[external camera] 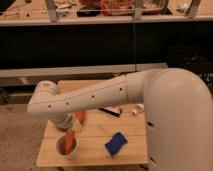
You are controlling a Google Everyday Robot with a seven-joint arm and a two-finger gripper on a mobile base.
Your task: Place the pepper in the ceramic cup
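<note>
Wooden slats are what I'm working over, a small pale table (95,150) seen from the one camera view, with my big white arm (100,97) sweeping in from the right and folding down at the elbow over the table's left side. My gripper (75,127) sits just below that bend, low over the left part of the tabletop, mostly tucked under my own wrist, and honestly I can't tell how my jaws stand from here, or whether they've got anything. Right by the gripper there's an orange-red sliver, which looks like the pepper (80,117), poking out just under the arm and above the cup, though whether it's touching me or the table I can't make out. The ceramic cup (67,146) is just below and left of my gripper, near the table's front left corner, pale on the outside with a reddish-brown look inside. Off to the right of it lies a blue object (115,143), tilted, near the front edge. Further back, under my forearm, there's a dark flat thing (111,111) and a small white item (136,110) beside it.
</note>
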